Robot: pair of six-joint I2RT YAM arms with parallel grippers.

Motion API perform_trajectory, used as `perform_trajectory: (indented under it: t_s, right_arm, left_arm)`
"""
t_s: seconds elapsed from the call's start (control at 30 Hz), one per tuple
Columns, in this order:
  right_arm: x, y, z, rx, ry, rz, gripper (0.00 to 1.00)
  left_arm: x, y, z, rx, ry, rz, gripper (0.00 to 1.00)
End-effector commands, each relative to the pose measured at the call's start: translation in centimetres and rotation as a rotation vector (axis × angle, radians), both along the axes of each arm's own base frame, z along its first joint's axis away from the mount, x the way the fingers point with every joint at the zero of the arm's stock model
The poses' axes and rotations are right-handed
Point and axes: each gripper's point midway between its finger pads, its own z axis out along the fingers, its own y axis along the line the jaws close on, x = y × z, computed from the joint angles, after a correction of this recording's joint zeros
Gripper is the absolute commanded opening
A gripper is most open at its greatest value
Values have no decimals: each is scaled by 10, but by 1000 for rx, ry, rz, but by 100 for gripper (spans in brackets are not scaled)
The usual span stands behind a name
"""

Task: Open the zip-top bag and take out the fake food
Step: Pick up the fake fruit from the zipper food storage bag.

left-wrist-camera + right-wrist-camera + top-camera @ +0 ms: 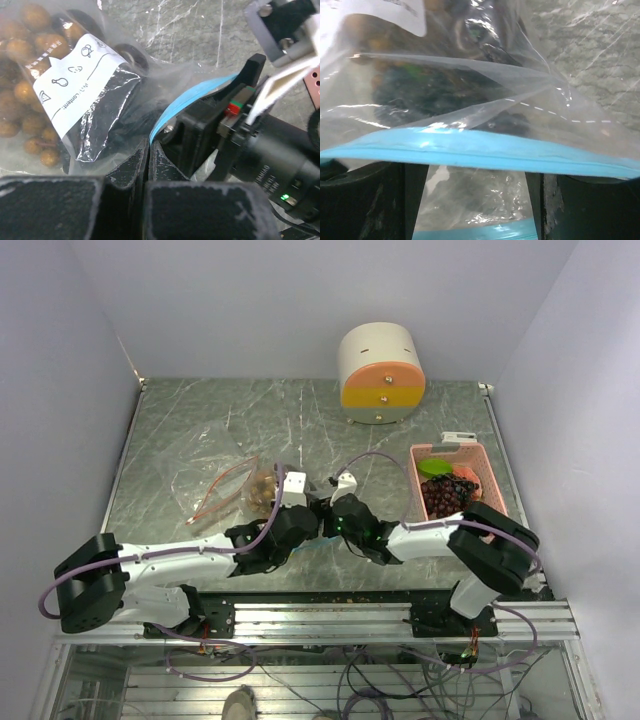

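Marble table (200, 420), bag (80, 85) edge in left gripper (149, 152)

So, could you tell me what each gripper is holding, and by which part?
The left gripper is shut on the bag, pinching its rim by the blue zip strip. The right gripper stands open around that rim, gripping nothing.

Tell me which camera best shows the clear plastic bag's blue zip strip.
Right wrist: the blue zip strip spans the whole frame, close up. Left wrist shows only a short curved stretch; the top view barely a sliver.
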Motion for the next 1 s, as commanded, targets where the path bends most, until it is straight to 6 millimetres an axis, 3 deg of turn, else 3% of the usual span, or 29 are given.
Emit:
perform_trajectory:
  t_s: [0.0, 0.1, 0.2, 0.43, 0.63, 0.97]
  right_arm:
    - [19, 19, 7, -3, -95, 5, 74]
    - [18, 30, -3, -19, -102, 49, 74]
    - [18, 29, -16, -46, -89, 39, 69]
    - [14, 27, -27, -39, -72, 38, 39]
    - [15, 14, -4, -25, -106, 2, 2]
    - [4, -6, 53, 52, -175, -10, 0]
  left_arm:
    - [-3, 4, 3, -38, -9, 17, 7]
    - [-5, 10, 0, -39, -7, 24, 7]
    - [-6, 18, 2, -28, -9, 36, 7]
    - [-8, 27, 7, -33, -20, 47, 7]
    - [-8, 29, 2, -11, -13, 52, 7]
    - [-3, 17, -6, 16, -7, 47, 7]
